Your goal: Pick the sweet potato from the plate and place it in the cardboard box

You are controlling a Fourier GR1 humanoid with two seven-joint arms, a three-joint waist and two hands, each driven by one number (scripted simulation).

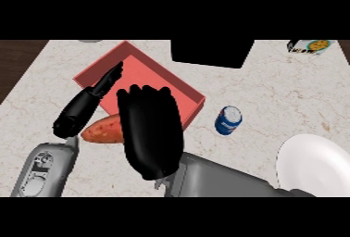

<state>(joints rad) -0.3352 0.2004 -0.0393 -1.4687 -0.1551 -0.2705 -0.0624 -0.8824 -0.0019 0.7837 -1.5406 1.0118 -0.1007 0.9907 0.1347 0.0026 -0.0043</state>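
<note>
The left hand [82,109] rests with fingers straight, pointing over the cardboard box [147,76]. Just right of it, the right hand [150,134] covers the sweet potato [103,129], fingers seemingly curled round it, carrying it toward the box. The potato shows orange and mottled. The plate [315,162] sits far right.
</note>
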